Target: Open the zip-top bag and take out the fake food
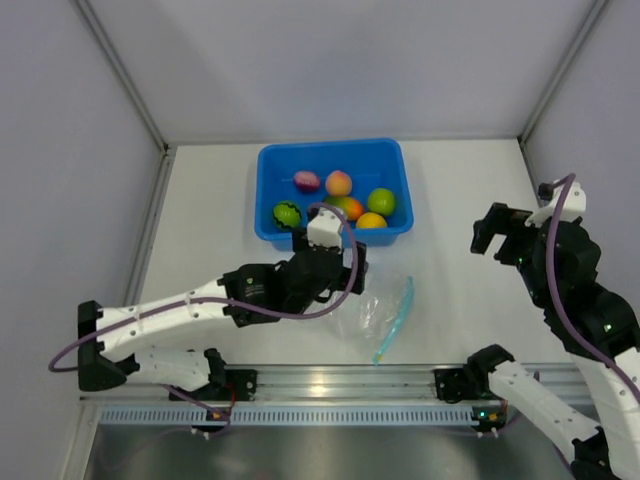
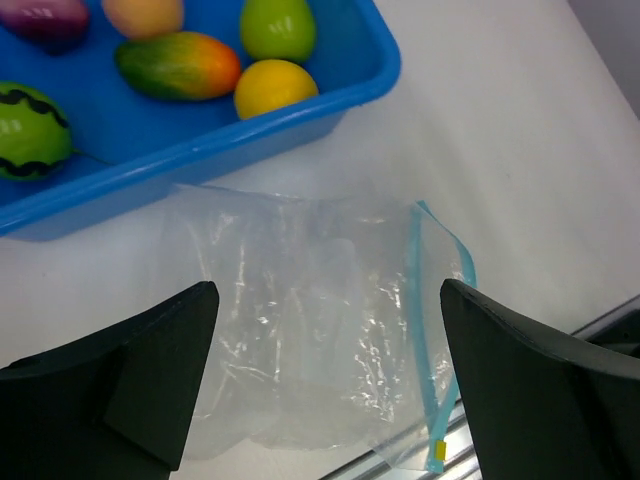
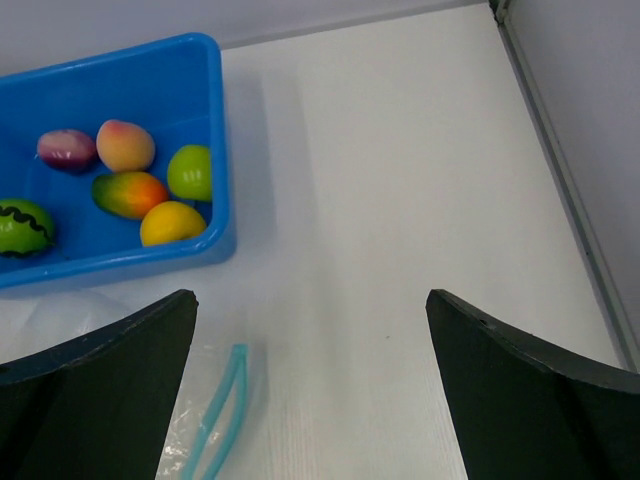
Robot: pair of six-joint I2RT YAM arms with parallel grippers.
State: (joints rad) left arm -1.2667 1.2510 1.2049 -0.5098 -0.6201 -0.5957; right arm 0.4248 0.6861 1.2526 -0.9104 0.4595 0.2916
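The bag lies on the desk right under the wide-spread left jaws, its zipper edge running near-to-far towards the farther, equally wide right jaws, while the fruit sits in the tub.

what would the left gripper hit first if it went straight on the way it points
Probably the blue tub or the fruit in it: in the left wrist view it lies ahead of the left gripper, which points over the bag. How far off is unclear.
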